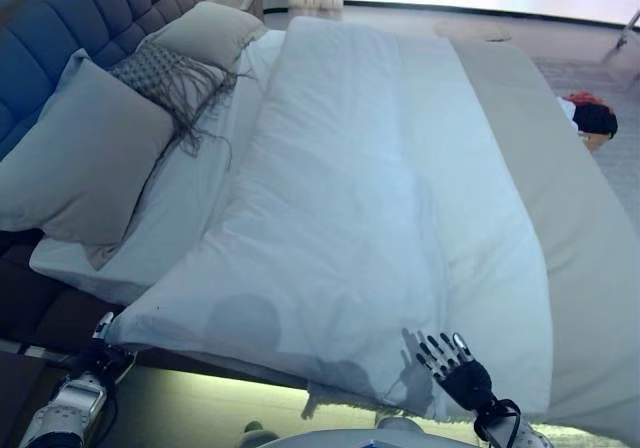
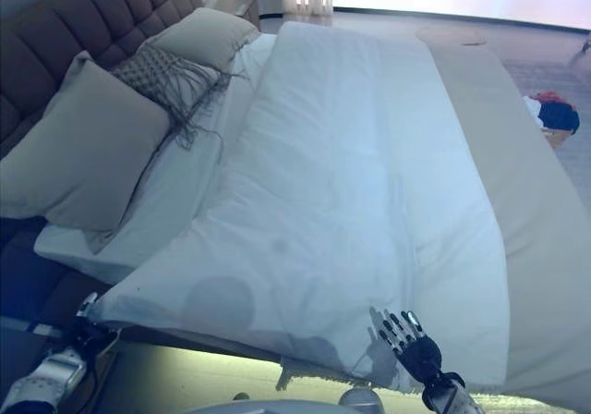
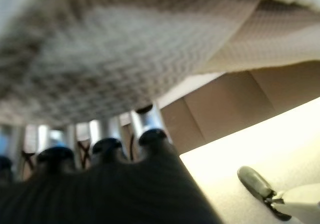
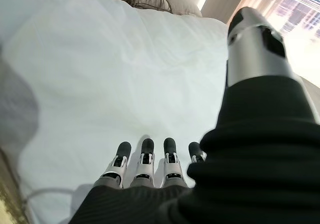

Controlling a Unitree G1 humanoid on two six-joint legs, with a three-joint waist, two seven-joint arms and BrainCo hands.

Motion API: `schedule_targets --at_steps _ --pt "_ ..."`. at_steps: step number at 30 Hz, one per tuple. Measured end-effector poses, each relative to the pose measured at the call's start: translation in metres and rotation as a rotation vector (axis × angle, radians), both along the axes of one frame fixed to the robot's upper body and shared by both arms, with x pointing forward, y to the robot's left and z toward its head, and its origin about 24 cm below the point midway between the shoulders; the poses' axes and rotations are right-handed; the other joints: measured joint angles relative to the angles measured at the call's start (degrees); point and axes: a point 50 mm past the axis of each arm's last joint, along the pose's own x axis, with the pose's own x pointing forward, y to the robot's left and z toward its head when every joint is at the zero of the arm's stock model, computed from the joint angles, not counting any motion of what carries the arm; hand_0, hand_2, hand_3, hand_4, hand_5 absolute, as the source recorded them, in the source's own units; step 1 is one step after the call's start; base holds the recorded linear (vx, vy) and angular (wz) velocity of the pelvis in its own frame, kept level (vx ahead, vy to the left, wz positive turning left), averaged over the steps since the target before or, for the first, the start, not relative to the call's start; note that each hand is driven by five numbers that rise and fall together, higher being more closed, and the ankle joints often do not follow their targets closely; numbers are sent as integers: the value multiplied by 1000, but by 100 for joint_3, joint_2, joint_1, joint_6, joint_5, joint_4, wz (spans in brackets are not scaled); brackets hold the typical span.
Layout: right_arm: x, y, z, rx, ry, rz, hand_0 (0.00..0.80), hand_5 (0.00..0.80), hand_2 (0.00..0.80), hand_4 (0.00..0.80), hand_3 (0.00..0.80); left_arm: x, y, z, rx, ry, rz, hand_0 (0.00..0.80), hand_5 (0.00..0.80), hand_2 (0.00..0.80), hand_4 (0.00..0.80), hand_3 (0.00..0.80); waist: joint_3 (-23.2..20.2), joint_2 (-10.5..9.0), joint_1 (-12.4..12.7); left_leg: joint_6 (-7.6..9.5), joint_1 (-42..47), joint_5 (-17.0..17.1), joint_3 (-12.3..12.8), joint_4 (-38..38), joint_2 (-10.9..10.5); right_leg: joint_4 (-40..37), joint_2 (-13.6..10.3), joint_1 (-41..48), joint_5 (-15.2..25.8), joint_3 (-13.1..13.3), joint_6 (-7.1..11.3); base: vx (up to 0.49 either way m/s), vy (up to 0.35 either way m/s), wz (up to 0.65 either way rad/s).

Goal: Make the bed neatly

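Along the near bed edge, the duvet (image 1: pixel 350 218) runs lengthwise away from the right hand (image 1: pixel 455 366), fingers spread just above its hem; the left hand (image 1: pixel 100 340) sits under its corner, grip unclear.

Left hand (image 1: pixel 100 340) with fingertips hidden under the white quilted duvet's (image 1: pixel 340 218) lower-left corner, dark-and-red bundle (image 1: pixel 592 116) near right edge, tufted headboard (image 1: pixel 60 23) cropped upper left
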Motion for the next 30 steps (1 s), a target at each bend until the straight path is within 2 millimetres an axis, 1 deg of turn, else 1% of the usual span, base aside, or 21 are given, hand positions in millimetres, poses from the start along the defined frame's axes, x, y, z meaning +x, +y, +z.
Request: schedule_targets --at_steps 2,4,6,8,9,12,13,15,16,17,18,19,20,22,23,24,25,26,27,28,30 --pt "-1 5 1 8 -11 23 0 0 0 0 0 0 -3 -3 -11 3 6 800 800 800 800 800 4 5 5 90 19 -7 80 -42 -66 508 -81 -273 -130 -86 9 -114 28 -23" --pt "-10 8 -1 27 -8 35 0 0 0 0 0 0 -3 -3 -5 4 20 800 800 800 800 800 -16 -33 4 127 7 20 107 -66 -78 953 -89 -542 -311 -225 0 -112 -65 -10" --pt "-20 9 -4 35 9 35 0 0 0 0 0 4 -4 -3 4 1 38 800 800 800 800 800 -22 -47 -11 104 -124 34 44 24 -17 1156 -27 -675 -519 -210 -60 -169 -101 15" --pt "-26 9 -6 37 30 40 0 0 0 0 0 17 -8 0 -12 -29 53 800 800 800 800 800 -14 4 -14 132 -433 57 -157 175 115 1127 178 -778 -566 -147 -167 -180 -44 38" --pt "-24 8 -5 31 27 41 0 0 0 0 0 23 -10 2 -14 -43 60 800 800 800 800 800 -11 35 -11 137 -554 104 -210 240 171 1117 254 -846 -564 -150 -220 -200 13 40" --pt "-13 2 0 6 3 6 0 0 0 0 0 44 -23 3 -7 -77 55 800 800 800 800 800 -22 35 -33 396 -1000 363 -176 459 180 966 313 -931 -527 -182 -333 -135 118 45" --pt "-3 -2 4 -11 -20 3 0 0 0 0 0 45 -26 1 -7 -84 61 800 800 800 800 800 6 81 -38 382 -1045 404 -191 457 227 957 309 -983 -539 -183 -408 -47 266 11" --pt "16 -13 15 -48 -69 -3 0 0 0 0 0 38 -28 -5 -18 -67 75 800 800 800 800 800 49 162 -116 392 -1089 412 -208 538 273 994 311 -1025 -521 -97 -445 25 309 -12" --pt "21 -17 19 -62 -83 -7 0 0 0 0 0 34 -27 -8 -26 -60 83 800 800 800 800 800 56 163 -174 379 -1111 403 -255 612 261 1010 244 -1014 -499 -68 -480 72 371 -19" --pt "24 -21 22 -71 -93 -14 0 0 0 0 0 30 -26 -11 -29 -50 91 800 800 800 800 800 69 174 -176 348 -1083 382 -289 715 248 1099 265 -1030 -531 44 -433 94 402 -24" --pt "25 -22 22 -72 -93 -19 0 0 0 0 0 26 -26 -12 -30 -51 95 800 800 800 800 800 72 176 -188 171 -1040 249 -429 792 276 1110 197 -1005 -547 136 -450 122 481 -31" --pt "25 -23 22 -72 -91 -22 0 0 0 0 0 24 -25 -13 -30 -50 98 800 800 800 800 800 73 171 -243 84 -1080 171 -573 987 323 1180 175 -1003 -567 184 -410 123 489 -32" --pt "24 -20 21 -61 -88 -20 0 0 0 0 0 20 -24 -14 -29 -47 98 800 800 800 800 800 94 205 -256 30 -1009 109 -653 1024 453 1274 169 -1021 -610 284 -372 118 545 -37" --pt "24 -22 21 -68 -86 -20 0 0 0 0 0 11 -24 -21 -42 -21 95 800 800 800 800 800 116 304 -345 -141 -933 -7 -733 1041 642 1434 77 -1024 -678 450 -217 97 612 -37" --pt "21 -22 20 -66 -80 -22 0 0 0 0 0 8 -26 -24 -53 -11 86 800 800 800 800 800 124 330 -380 -236 -881 -106 -716 1018 635 1497 -42 -1028 -692 526 -81 72 597 -20" --pt "18 -21 18 -66 -70 -23 0 0 0 0 0 8 -29 -26 -69 -11 70 800 800 800 800 800 121 343 -448 -391 -880 -331 -660 1028 552 1507 -238 -1013 -675 557 85 63 560 -12" --pt "14 -14 14 -44 -61 -29 0 0 0 0 0 8 -31 -26 -82 -11 56 800 800 800 800 800 128 220 -501 -328 -890 -358 -400 1096 313 1437 -578 -974 -625 579 153 55 453 -1" --pt "10 -6 10 -20 -52 -23 0 0 0 0 0 9 -34 -28 -94 -6 39 800 800 800 800 800 112 114 -539 -205 -832 -339 -128 1092 109 1254 -864 -871 -501 555 121 44 424 -5" --pt "7 1 7 0 -44 -10 0 0 0 0 0 9 -37 -30 -100 6 19 800 800 800 800 800 94 58 -566 -88 -747 -359 -38 1070 -117 1023 -1035 -757 -331 568 5 9 354 -19" --pt "8 9 7 26 -51 -9 0 0 0 0 0 8 -39 -31 -110 12 4 800 800 800 800 800 93 39 -570 2 -707 -406 -29 1098 -313 841 -1190 -730 -91 577 48 -52 314 -39" --pt "11 23 6 74 -56 8 0 0 0 0 0 6 -40 -31 -119 13 -9 800 800 800 800 800 113 85 -559 72 -650 -440 119 1013 -434 776 -1323 -840 206 532 98 -101 259 -54"
